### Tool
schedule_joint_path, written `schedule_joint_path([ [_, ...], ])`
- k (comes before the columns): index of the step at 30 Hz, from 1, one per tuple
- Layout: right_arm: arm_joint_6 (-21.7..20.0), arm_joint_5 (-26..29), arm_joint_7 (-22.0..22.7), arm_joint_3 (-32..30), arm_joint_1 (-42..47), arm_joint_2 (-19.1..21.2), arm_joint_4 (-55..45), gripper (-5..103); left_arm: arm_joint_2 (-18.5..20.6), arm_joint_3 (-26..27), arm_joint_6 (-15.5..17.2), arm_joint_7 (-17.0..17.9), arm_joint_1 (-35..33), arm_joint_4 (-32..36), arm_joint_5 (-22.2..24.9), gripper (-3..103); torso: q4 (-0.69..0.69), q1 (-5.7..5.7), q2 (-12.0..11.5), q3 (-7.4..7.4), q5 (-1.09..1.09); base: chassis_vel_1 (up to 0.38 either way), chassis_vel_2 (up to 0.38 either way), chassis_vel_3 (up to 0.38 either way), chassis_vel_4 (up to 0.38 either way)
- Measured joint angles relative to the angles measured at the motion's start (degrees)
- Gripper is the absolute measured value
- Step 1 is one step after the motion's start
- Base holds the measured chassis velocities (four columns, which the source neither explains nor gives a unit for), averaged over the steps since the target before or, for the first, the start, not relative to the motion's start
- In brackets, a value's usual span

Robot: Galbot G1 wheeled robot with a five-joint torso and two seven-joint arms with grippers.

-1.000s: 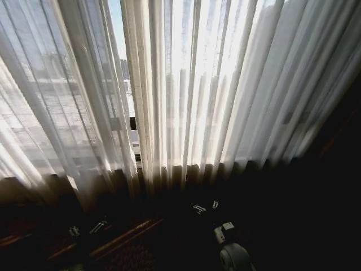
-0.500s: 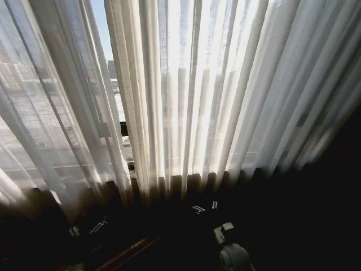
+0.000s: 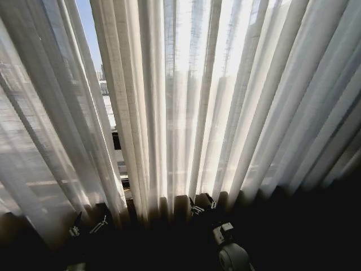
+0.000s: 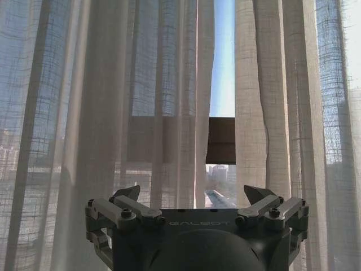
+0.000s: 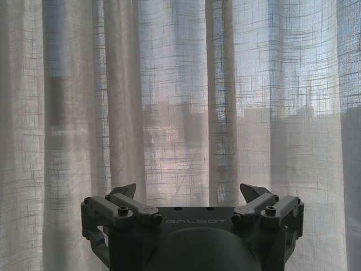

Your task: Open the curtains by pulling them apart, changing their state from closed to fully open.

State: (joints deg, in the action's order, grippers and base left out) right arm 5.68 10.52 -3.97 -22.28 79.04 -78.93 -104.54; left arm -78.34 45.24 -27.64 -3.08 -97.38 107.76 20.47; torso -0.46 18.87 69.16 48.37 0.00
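Curtains (image 3: 225, 101) of sheer white pleated fabric hang floor-length across the window ahead of the robot, and we note two panels parted by a narrow gap toward the left, through which blue sky and distant buildings (image 3: 104, 79) show. In the head view the left tool (image 3: 87, 227) sits low, just before the hem of the left panel, and the right tool (image 3: 203, 206) sits low at the hem of the right panel. From the left wrist view we record the left tool (image 4: 194, 197) with fingers spread wide, holding nothing, facing the gap and a dark horizontal window bar (image 4: 220, 141). From the right wrist view the right tool (image 5: 189, 195) is likewise spread and empty, facing unbroken fabric (image 5: 186, 101).
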Motion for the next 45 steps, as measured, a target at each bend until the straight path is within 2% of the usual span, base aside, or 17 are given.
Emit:
schedule_joint_path([
  [5, 0.53, 0.74, 4.17, 0.05, -1.26, 0.05, 0.95, 100, 0.0, 0.0, 0.0, 0.0, 0.01, 0.0, 0.0, 100, 0.0, 0.04, -0.02, 0.02, 0.01, -0.308, 0.351, 0.329, -0.366],
  [9, 0.55, 0.22, 5.66, -0.29, -1.98, 0.27, 1.47, 100, 0.01, 0.0, 0.0, 0.0, 0.02, 0.0, 0.0, 100, -0.01, 0.06, -0.03, 0.02, -0.04, -0.234, 0.212, 0.218, -0.266],
  [20, -1.57, -1.36, 11.44, -1.24, -5.7, 1.81, 5.36, 100, 0.0, 0.0, 0.0, 0.0, -0.03, 0.0, 0.0, 100, 0.0, -0.09, 0.04, -0.03, 0.0, -0.009, 0.014, 0.008, -0.013],
  [28, -2.53, -0.71, 12.27, 1.23, -11.94, 3.02, 10.92, 100, 0.0, 0.0, 0.0, 0.0, 0.0, 0.0, 0.0, 100, -0.01, 0.02, -0.01, 0.01, -0.02, 0.01, -0.027, -0.007, 0.018],
  [33, -2.43, 1.91, 12.0, 4.36, -16.76, 2.78, 14.79, 103, 0.0, 0.0, 0.0, 0.01, 0.0, 0.0, 0.0, 100, 0.01, 0.04, -0.02, 0.01, -0.02, 0.0, 0.0, 0.0, 0.0],
  [35, -2.05, 2.47, 11.68, 5.27, -17.93, 2.0, 15.96, 100, 0.0, 0.01, 0.0, 0.01, 0.0, 0.0, 0.0, 100, 0.01, 0.03, -0.02, 0.01, -0.02, 0.0, 0.0, 0.0, 0.0],
  [38, -0.88, 2.36, 10.49, 5.78, -18.31, 1.12, 17.17, 84, 0.0, 0.0, 0.0, 0.0, 0.0, 0.0, 0.0, 100, 0.0, 0.0, -0.01, 0.0, -0.01, 0.0, 0.0, 0.0, 0.0],
  [39, -0.88, 2.36, 10.49, 5.78, -18.31, 1.12, 17.17, 84, 0.0, 0.0, 0.0, 0.0, 0.0, 0.0, 0.0, 100, 0.0, 0.0, -0.01, 0.0, -0.01, 0.0, 0.0, 0.0, 0.0],
  [41, -0.41, 2.17, 10.05, 5.79, -18.2, 1.02, 17.38, 74, 0.0, 0.0, 0.0, 0.0, 0.0, 0.0, 0.0, 100, 0.0, 0.0, -0.01, 0.0, -0.01, 0.0, 0.0, 0.0, 0.0],
  [42, -0.21, 2.02, 9.78, 5.78, -18.06, 1.01, 17.45, 74, 0.0, 0.0, 0.0, 0.0, 0.0, 0.0, 0.0, 100, 0.0, 0.0, -0.01, 0.0, -0.01, 0.0, 0.0, 0.0, 0.0],
  [44, 0.08, 1.95, 9.47, 5.69, -17.83, 1.15, 17.46, 63, 0.0, 0.0, 0.0, 0.01, 0.0, 0.0, 0.0, 100, 0.0, 0.01, -0.01, 0.0, -0.01, 0.0, 0.0, 0.0, 0.0],
  [45, 0.08, 1.95, 9.47, 5.69, -17.83, 1.15, 17.46, 63, 0.0, 0.0, 0.0, 0.01, 0.0, 0.0, 0.0, 100, 0.0, 0.01, -0.01, 0.0, -0.01, 0.0, 0.0, 0.0, 0.0],
])
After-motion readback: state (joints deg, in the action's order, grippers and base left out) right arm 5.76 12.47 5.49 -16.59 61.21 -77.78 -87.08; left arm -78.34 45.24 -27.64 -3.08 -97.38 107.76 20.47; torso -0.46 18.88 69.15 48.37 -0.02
